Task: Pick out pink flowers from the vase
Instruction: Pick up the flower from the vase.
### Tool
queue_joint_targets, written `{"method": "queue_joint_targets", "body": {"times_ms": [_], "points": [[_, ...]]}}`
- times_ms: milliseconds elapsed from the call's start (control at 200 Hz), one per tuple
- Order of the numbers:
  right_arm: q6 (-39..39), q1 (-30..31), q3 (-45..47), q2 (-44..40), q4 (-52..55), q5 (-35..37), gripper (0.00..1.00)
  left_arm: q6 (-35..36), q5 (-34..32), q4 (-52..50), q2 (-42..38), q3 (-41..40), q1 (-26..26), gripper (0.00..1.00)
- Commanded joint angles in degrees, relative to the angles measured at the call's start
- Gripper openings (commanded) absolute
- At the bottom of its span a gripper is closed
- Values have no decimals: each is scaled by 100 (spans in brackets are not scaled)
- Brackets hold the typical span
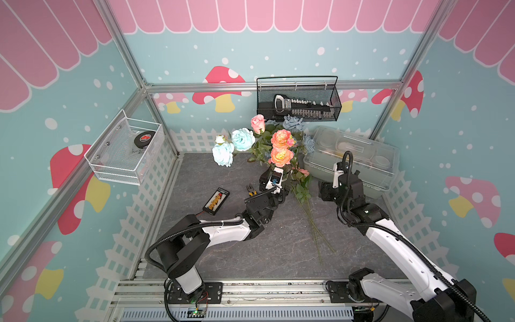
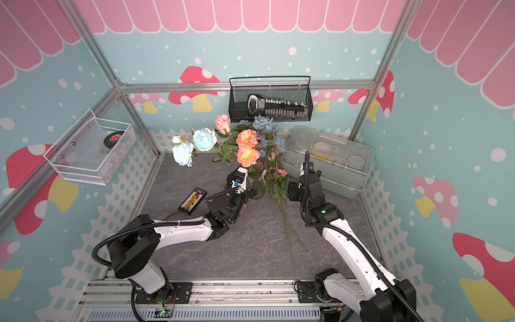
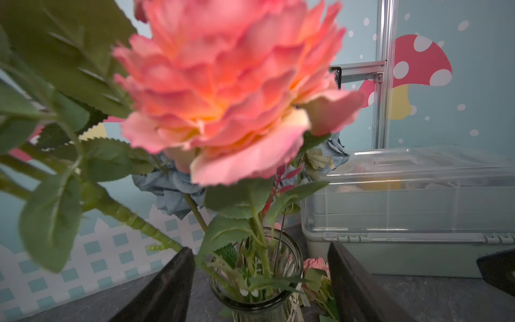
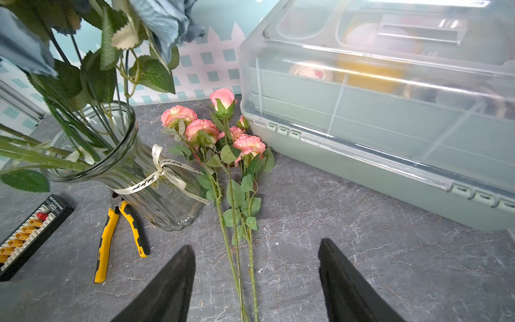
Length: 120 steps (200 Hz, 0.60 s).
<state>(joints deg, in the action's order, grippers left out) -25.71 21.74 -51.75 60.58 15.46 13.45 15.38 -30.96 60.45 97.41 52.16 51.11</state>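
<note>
The vase [image 3: 259, 308] sits between the open fingers [image 3: 172, 284] of your left gripper [image 3: 259, 247], not touched; pink flowers [image 4: 248, 145] lie on the table [image 4: 334, 209] just below your right gripper [image 4: 256, 243], open and empty

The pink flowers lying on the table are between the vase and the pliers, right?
Not quite. The pink flowers lie on the table between the vase and the clear box; the pliers are on the vase's other side. The right wrist view shows it.
</note>
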Motion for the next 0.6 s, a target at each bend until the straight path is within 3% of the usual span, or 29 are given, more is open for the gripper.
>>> {"method": "queue_joint_targets", "body": {"times_ms": [0,110,295,400,495,595], "points": [[52,6,79,-132,172,65,69,341,-146,453,178,238,-14,69],[59,6,110,-216,186,65,69,370,-209,444,285,372,-38,59],[76,6,71,-283,242,63,69,122,-177,399,305,413,-169,57],[93,7,59,-283,239,51,69,-83,-73,290,312,459,-248,51],[95,6,48,-262,247,43,69,-83,14,301,373,492,-251,40],[97,3,50,-251,247,31,69,-71,11,224,452,618,-260,37]]}}
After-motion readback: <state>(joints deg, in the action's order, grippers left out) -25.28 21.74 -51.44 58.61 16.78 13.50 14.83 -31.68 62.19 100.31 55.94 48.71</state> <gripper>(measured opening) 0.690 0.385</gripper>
